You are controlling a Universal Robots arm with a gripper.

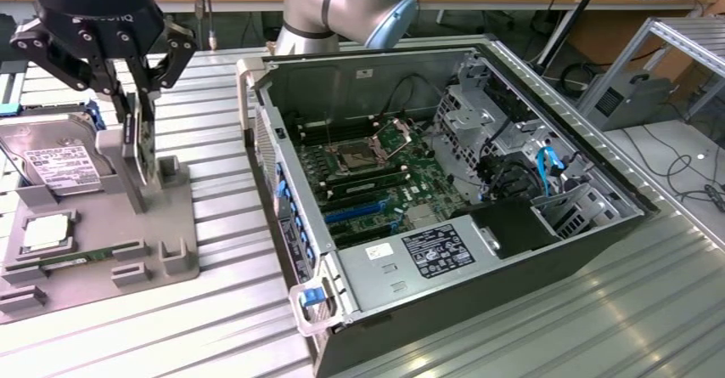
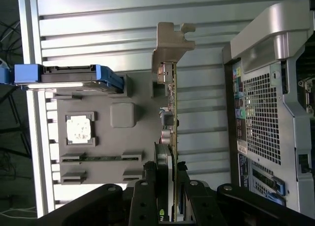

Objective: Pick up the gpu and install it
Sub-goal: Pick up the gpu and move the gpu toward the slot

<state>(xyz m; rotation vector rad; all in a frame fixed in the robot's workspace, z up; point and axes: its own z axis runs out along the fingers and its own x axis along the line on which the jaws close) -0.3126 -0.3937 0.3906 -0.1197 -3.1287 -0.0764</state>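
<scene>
The gpu [image 1: 145, 144] is a thin dark card held on edge just above the grey parts holder [image 1: 148, 259] at the exterior view's left. My gripper [image 1: 131, 89] comes down from above, one finger on each side of the card's upper edge, shut on it. In the wrist view the gpu [image 2: 171, 117] appears edge-on, with its silver bracket [image 2: 170, 44] at the far end. The gripper [image 2: 165, 169] presses against both of its faces. The open computer case [image 1: 453, 191] lies on its side to the exterior view's right, and its motherboard slots [image 1: 362, 211] are exposed.
The holder carries a hard drive [image 1: 51, 161], a square processor chip [image 1: 46, 232] and a memory stick [image 1: 68, 262]. The arm's base [image 1: 340, 8] stands behind the case. The case's rear panel [image 2: 275, 113] is close beside the holder [image 2: 142, 113]. The table is ribbed metal.
</scene>
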